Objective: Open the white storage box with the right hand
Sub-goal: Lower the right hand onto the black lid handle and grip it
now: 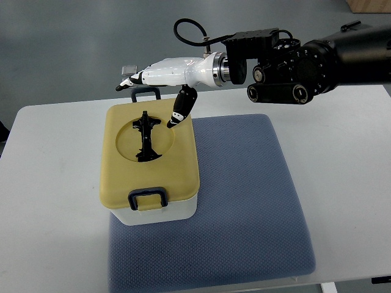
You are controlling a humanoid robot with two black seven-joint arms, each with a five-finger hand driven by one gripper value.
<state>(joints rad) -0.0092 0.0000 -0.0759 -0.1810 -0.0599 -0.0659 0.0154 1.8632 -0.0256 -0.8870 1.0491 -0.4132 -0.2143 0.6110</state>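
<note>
Where the white tabletop point(342, 183) ends, grey floor shows beyond. Blue-grey textured mat point(244, 201) covers the tabletop centre, below the right hand point(160, 76). White storage box point(150, 163) sits on the mat's left part, directly under the hand; yellow lid point(183, 165) on, dark blue latch point(147, 198) at the near end, another at the far end. Black folding handle point(145, 135) lies in the lid's round recess. Hand loose, fingers extended, gripping nothing; thumb hangs toward the recess. No legible writing.

storage box point(149, 183) on mat point(244, 201), table point(55, 183) beneath
</note>
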